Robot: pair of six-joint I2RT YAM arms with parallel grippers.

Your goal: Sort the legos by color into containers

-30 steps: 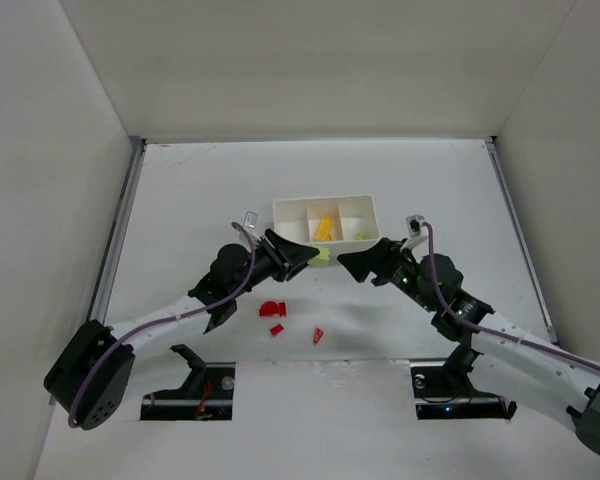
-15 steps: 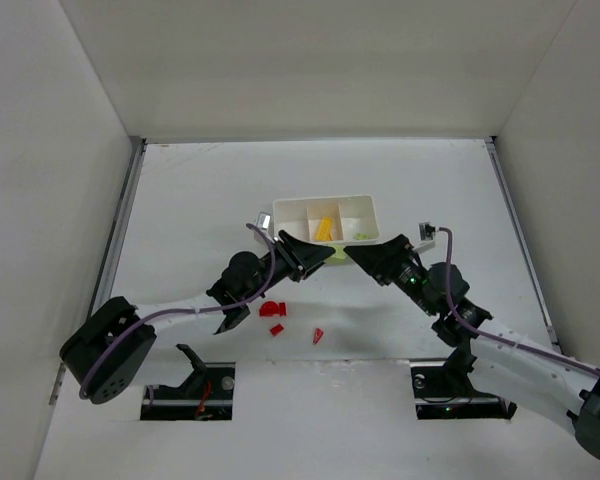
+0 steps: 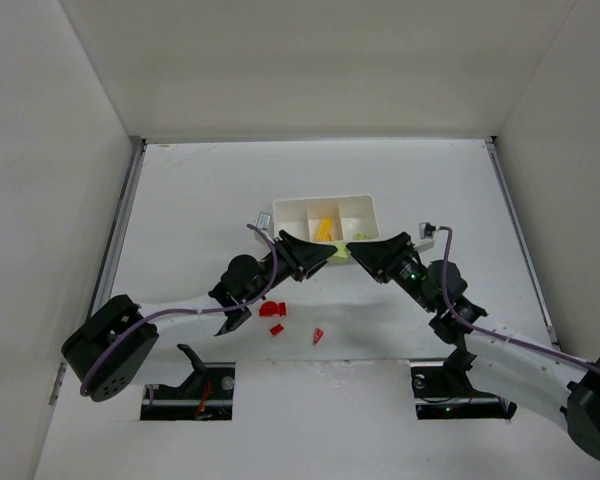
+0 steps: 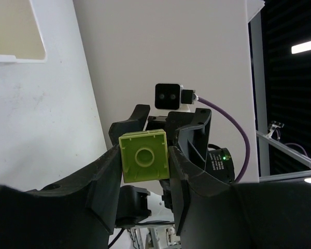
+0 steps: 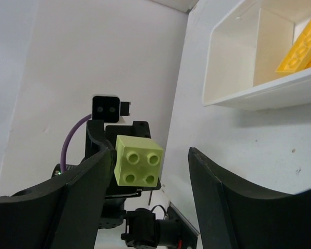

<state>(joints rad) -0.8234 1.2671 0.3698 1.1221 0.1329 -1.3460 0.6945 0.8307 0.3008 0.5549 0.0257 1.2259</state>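
legos in red lie unsorted on the table. your left pincer pinches a pale green block, square, glossy and studded, just before the white plastic tray. your right pincer is spread and faces it, probably to take it over.

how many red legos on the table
3: a rounded red lego, a small red lego just below it in the top view, a third red lego to their right. Others may be hidden.

Overhead view from the near side; close wrist views face to face, sharing the green lego.
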